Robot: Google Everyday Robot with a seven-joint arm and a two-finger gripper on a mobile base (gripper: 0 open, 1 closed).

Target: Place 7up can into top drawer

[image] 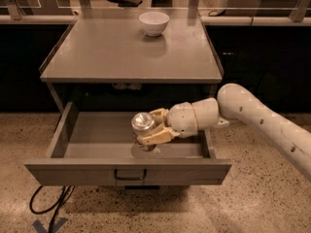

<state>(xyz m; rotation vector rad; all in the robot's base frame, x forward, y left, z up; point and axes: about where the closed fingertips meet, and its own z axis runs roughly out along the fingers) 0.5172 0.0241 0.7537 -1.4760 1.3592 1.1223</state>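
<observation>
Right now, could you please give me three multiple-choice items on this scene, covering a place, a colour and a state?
1. Where is the can? A in a sink; B in the end effector, over the drawer; C on a shelf.
2. What colour is the bowl? A white; B red; C black.
3. The drawer is: A shut; B open; C taken out.
Answers: 1 B, the end effector grips the can above the drawer's floor; 2 A, the bowl is plainly white; 3 B, the drawer's inside shows.

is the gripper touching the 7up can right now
Touching. The camera view shows the gripper clamped on both sides of the 7up can, over the open top drawer.
</observation>
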